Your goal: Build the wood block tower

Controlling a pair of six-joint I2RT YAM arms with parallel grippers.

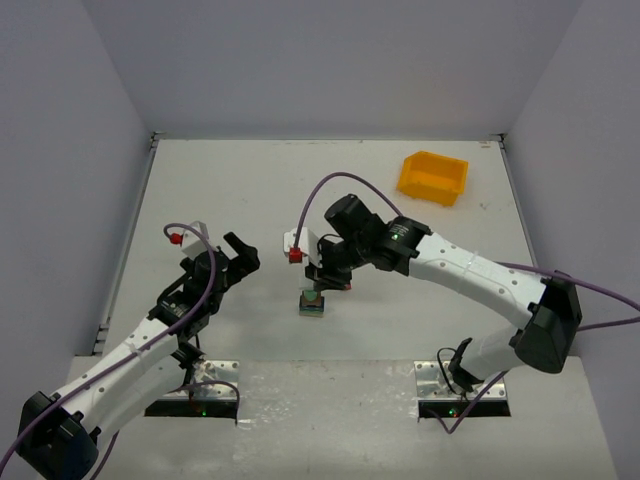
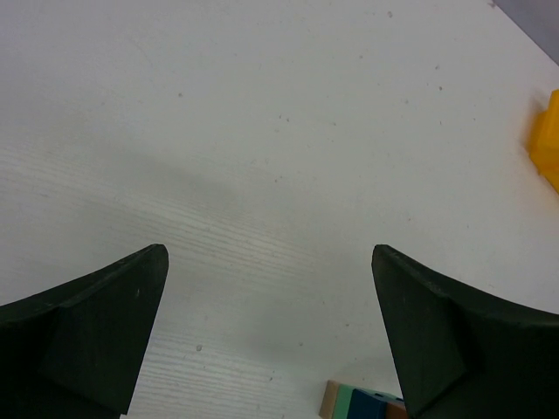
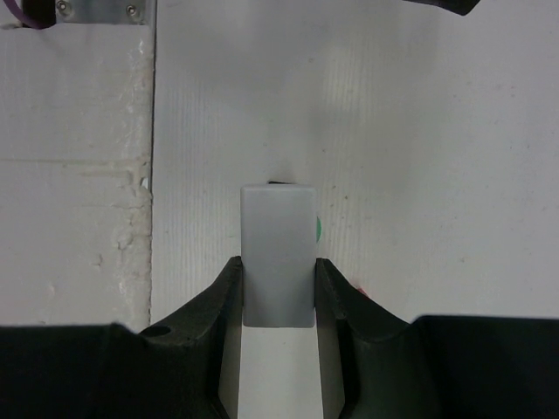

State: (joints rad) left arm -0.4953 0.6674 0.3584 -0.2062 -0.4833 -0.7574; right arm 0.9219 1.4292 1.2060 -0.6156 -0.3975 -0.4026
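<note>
My right pincer (image 3: 278, 266) is clamped on a pale grey rectangular wooden block (image 3: 278, 218), directly over the small stack of painted wooden blocks (image 1: 312, 304) that stands on the white surface (image 1: 230, 180). Green and a speck of red peek out beneath. I cannot tell whether block and stack touch. My left pincer (image 2: 269, 253) gapes wide and empty, left of the stack.

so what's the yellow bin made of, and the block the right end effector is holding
The yellow bin looks like moulded plastic: smooth, evenly coloured walls. The block gripped in the right end effector is pale grey, matte and sharp-edged; no grain shows, so painted wood or plastic, cannot tell.
</note>
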